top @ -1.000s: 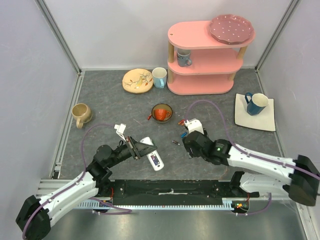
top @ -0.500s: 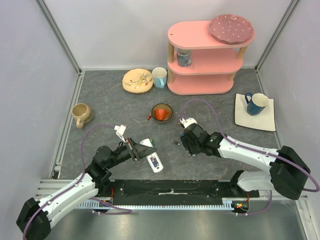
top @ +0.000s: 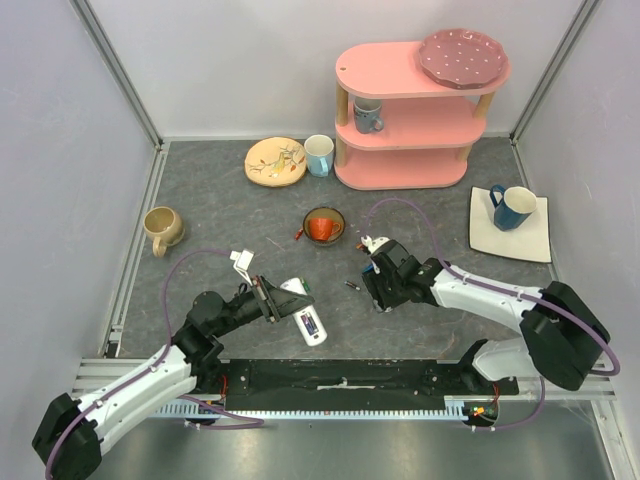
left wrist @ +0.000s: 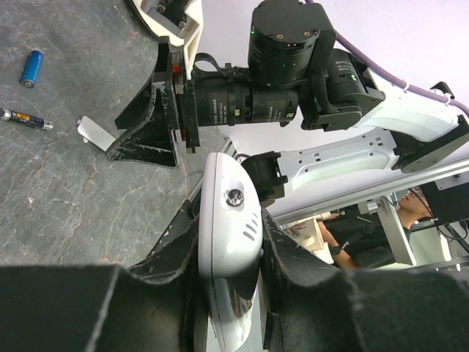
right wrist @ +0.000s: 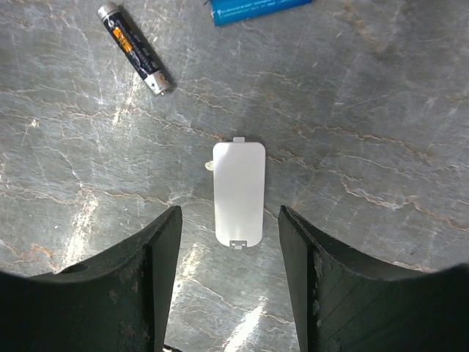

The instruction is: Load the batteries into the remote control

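One remote control [left wrist: 229,220] is clenched edgewise in the left gripper [left wrist: 230,249], at the near middle of the table [top: 220,215], close to the near edge. The right gripper [right wrist: 229,235] stands released, its two fingers [right wrist: 157,279] spread either side of one white battery cover [right wrist: 239,192]; the cover lies flat on the mat and touches neither finger.

Two batteries show plainly, both on the mat near the cover and apart from each other and from the remote: one blue battery [right wrist: 256,9]; one dark battery [right wrist: 135,49] with an orange band, which lies just left of the right gripper in the overhead view.

There are five mugs: a tan mug [top: 160,228] at the left; a pale mug [top: 319,155] at the far middle; a grey-blue mug [top: 367,116] on the middle tier of the one pink shelf [top: 400,165]; a dark blue mug [top: 513,205] at the right; an orange mug in a bowl. There are three plates: a floral plate [top: 275,161] touching the pale mug; a dotted pink plate [top: 463,57] on the shelf top; a white square plate [top: 535,245] under the dark blue mug. One brown bowl [top: 323,227] sits just far of the grippers.

Bare mat shows between the tan mug and the left arm, and between the right arm and the square plate. Walls close the left, right and far sides; the grippers are near each other, not touching.
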`<state>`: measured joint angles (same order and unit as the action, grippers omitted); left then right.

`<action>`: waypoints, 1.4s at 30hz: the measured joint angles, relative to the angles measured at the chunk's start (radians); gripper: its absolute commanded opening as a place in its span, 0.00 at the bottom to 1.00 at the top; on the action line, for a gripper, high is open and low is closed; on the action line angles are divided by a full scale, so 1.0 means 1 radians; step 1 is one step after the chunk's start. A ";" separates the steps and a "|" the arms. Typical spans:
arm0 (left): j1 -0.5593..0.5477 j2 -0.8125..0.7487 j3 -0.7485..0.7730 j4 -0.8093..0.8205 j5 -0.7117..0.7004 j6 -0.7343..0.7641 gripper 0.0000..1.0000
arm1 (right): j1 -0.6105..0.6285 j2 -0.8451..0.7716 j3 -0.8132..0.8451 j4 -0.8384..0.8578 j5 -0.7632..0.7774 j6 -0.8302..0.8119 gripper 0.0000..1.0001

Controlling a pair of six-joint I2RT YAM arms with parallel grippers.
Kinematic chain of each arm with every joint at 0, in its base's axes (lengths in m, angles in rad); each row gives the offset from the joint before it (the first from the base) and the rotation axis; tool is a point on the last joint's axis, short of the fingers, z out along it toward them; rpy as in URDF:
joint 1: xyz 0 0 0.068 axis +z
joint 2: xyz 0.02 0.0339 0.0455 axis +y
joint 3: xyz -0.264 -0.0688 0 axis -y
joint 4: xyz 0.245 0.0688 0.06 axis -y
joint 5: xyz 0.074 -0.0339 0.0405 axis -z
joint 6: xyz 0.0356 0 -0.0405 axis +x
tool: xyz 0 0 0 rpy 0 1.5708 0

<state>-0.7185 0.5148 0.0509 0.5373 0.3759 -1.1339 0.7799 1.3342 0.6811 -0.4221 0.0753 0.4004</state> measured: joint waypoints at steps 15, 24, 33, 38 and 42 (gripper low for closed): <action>0.000 0.022 -0.002 0.046 0.000 0.000 0.02 | -0.002 0.060 0.000 -0.004 -0.027 0.003 0.56; 0.000 0.021 -0.002 0.049 0.000 0.000 0.02 | -0.005 0.081 0.014 -0.005 -0.019 0.003 0.45; 0.000 0.045 -0.002 0.072 0.000 -0.001 0.02 | -0.006 0.062 -0.008 0.019 0.011 0.065 0.34; 0.000 0.083 -0.002 0.100 0.000 -0.001 0.02 | -0.009 0.026 -0.050 0.070 0.018 0.142 0.46; 0.000 0.109 -0.002 0.121 0.001 -0.001 0.02 | -0.010 0.020 -0.057 0.093 0.016 0.190 0.57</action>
<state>-0.7185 0.6239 0.0490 0.6579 0.3767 -1.1351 0.7700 1.3544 0.6239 -0.3286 0.0914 0.5903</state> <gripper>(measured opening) 0.325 0.495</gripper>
